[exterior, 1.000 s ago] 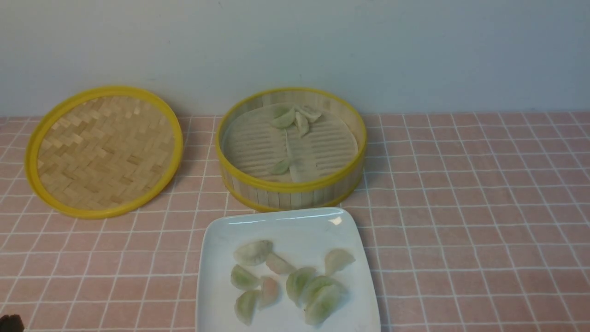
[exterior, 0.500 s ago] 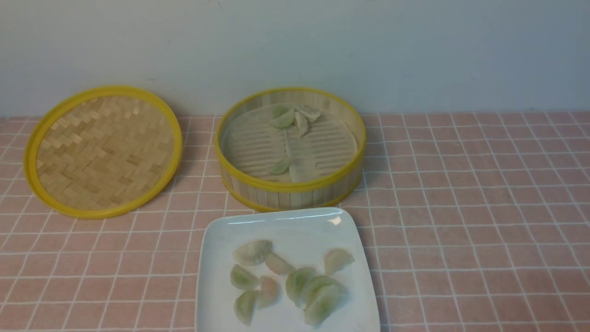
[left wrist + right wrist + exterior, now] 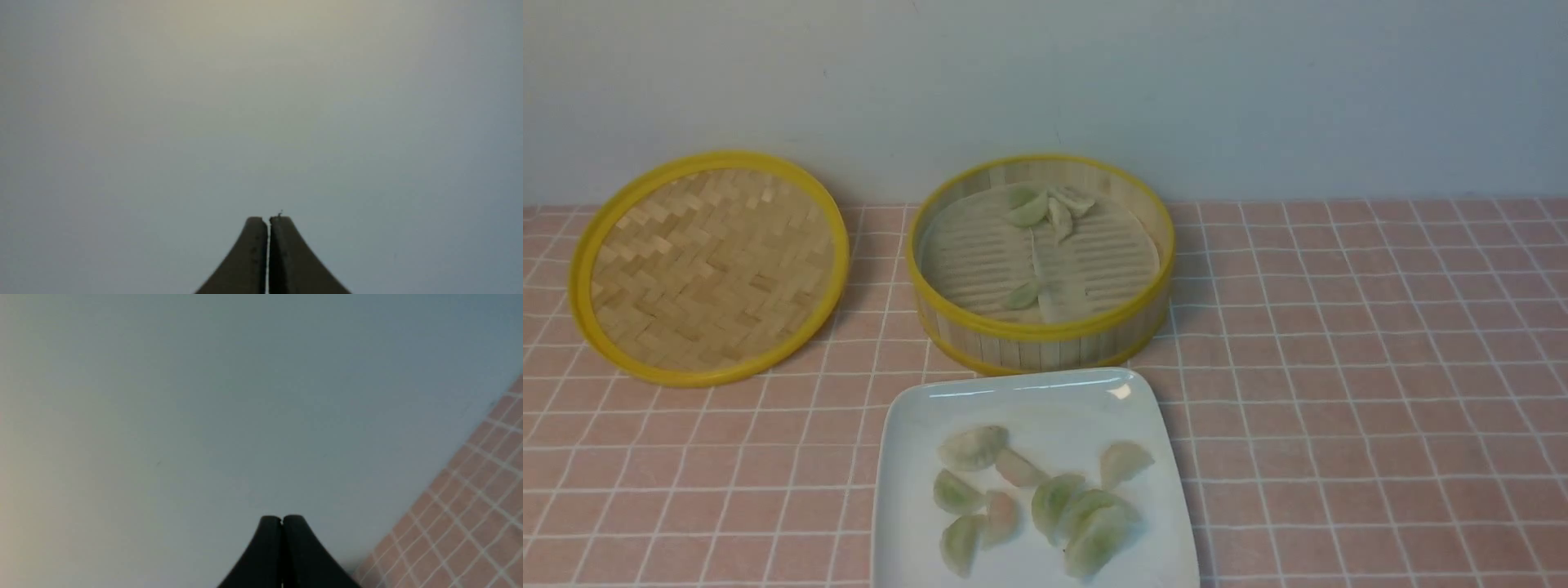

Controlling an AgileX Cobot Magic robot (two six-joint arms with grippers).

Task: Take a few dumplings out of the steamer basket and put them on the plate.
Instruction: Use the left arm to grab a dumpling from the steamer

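both tools clenched, empty: left tool [image 3: 268, 220], right tool [image 3: 282, 518]; plate [image 3: 907, 425] loaded, your arms are rising

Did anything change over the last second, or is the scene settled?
A dark part at the front view's lower left corner, likely the left arm, has withdrawn out of frame. The dumplings on the plate, those in the steamer basket and the lid lie as before. The left gripper and right gripper are shut, holding nothing.
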